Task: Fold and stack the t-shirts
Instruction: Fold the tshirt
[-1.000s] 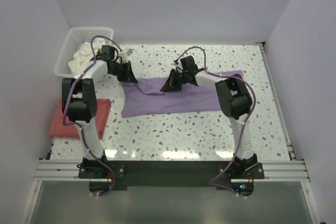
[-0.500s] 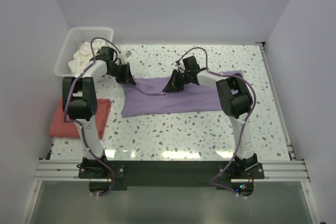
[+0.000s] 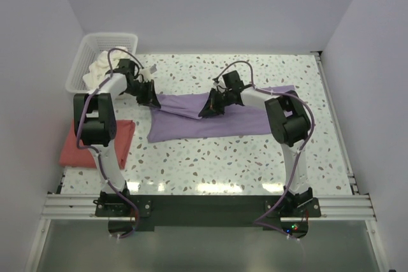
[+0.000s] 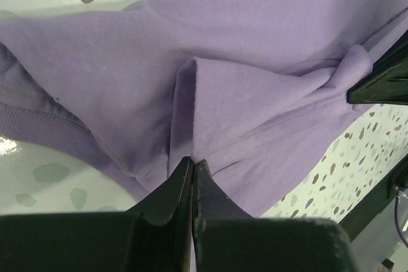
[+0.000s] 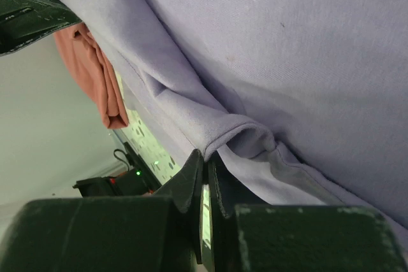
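2 t-shirts: the coral-red t-shirt point(image 3: 69, 150) lies folded at 8 o'clock on the tabletop point(image 3: 255, 157), seemingly done. The lilac t-shirt point(image 3: 217, 124) spans the centre, mid-fold and not yet stacked. The left end effector point(image 3: 153, 100) and right end effector point(image 3: 206, 109) each pinch a folded-over edge across its middle. 1 basket point(image 3: 81, 63) sits at 10 o'clock.
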You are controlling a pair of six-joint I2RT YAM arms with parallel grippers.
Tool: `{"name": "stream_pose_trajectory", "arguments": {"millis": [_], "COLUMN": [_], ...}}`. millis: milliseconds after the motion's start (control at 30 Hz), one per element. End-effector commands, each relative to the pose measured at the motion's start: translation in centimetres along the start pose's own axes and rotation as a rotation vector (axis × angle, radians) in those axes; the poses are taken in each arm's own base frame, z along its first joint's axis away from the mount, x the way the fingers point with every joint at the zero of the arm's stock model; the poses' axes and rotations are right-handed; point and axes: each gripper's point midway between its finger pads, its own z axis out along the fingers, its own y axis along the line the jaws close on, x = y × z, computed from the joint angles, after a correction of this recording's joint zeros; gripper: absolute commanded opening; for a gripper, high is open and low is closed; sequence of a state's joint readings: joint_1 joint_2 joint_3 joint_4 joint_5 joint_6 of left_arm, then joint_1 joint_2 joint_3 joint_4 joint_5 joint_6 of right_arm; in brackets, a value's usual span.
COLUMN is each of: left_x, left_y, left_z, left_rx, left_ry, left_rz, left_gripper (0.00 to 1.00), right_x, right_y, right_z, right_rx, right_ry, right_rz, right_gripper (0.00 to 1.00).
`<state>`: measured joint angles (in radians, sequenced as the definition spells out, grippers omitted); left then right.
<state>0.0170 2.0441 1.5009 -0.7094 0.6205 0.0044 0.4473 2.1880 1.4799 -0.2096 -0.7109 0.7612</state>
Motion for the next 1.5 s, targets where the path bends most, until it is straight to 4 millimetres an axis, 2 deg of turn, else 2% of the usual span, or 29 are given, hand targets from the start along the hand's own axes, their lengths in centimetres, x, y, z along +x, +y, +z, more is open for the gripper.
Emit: {"name": "stream_pose_trajectory", "arguments": {"millis": [0,200,233,300,333,433,500,600,633,733,800,833,967,1067,1100,1167,1300,1367,1467], "left_x": [0.5,1.3,1.4,1.7,1.7,1.1,-0.1,-1.9,-2.4,-3.7,-4.1,-4.0,-4.4,-4.7,-4.7,-4.6,-4.1,-3.9,-4.1], "left_y": [0.2,0.7,0.7,0.6,0.5,0.0,-0.4,-1.0,-1.3,-2.3,-2.4,-3.3,-4.2,-4.7,-5.0,-4.6,-2.2,-0.9,1.1], "left_z": [-0.7,-0.2,-0.2,-0.3,-0.4,-1.0,-1.8,-2.7,-2.8,-3.1,-2.8,-2.3,-1.2,-0.1,0.3,1.3,3.4,4.5,5.5], "left_rx": [-0.019,-0.026,-0.023,-0.019,-0.012,-0.005,-0.009,-0.020,-0.011,0.006,0.011,0.027,0.042,0.054,0.059,0.056,-0.005,-0.021,-0.070], "left_ry": [0.007,0.022,0.026,0.037,0.039,0.025,-0.015,-0.082,-0.096,-0.139,-0.147,-0.139,-0.151,-0.153,-0.150,-0.142,-0.109,-0.092,-0.075], "left_rz": [0.017,0.011,0.011,0.020,0.028,0.064,0.098,0.127,0.139,0.173,0.181,0.197,0.201,0.209,0.214,0.214,0.141,0.124,0.109], "left_gripper": [0.00,0.00,0.01,0.10,0.17,0.27,0.29,0.29,0.28,0.23,0.21,0.20,0.21,0.21,0.21,0.21,0.17,0.15,0.11], "right_x": [1.0,2.5,2.6,2.6,2.5,2.0,1.9,1.8,1.8,1.4,0.5,0.3,-0.1,-0.1,-0.1,-0.1,0.1,0.3,0.6], "right_y": [1.6,0.9,0.7,0.8,0.7,0.7,0.6,0.9,1.4,2.8,4.2,4.5,5.1,4.4,3.5,2.8,-0.5,-2.7,-4.0], "right_z": [-1.0,-0.5,-0.5,-0.9,-1.0,-2.0,-2.9,-4.0,-4.5,-5.3,-5.5,-5.3,-3.3,-1.4,-0.7,-0.1,0.6,0.7,0.7], "right_rx": [-0.019,0.016,0.022,0.029,0.042,0.063,0.081,0.091,0.082,0.053,0.007,-0.003,-0.011,-0.009,0.000,0.012,0.097,0.150,0.179], "right_ry": [0.030,0.052,0.056,0.059,0.051,0.036,0.034,0.022,0.017,-0.013,-0.065,-0.070,-0.042,-0.022,-0.007,0.000,0.008,0.011,0.012], "right_rz": [-0.025,-0.042,-0.042,-0.049,-0.055,-0.076,-0.095,-0.127,-0.147,-0.201,-0.242,-0.253,-0.272,-0.245,-0.222,-0.205,-0.216,-0.204,-0.215], "right_gripper": [0.00,0.03,0.12,0.18,0.29,0.45,0.45,0.40,0.28,0.14,0.14,0.15,0.17,0.17,0.17,0.17,0.15,0.15,0.14]}}
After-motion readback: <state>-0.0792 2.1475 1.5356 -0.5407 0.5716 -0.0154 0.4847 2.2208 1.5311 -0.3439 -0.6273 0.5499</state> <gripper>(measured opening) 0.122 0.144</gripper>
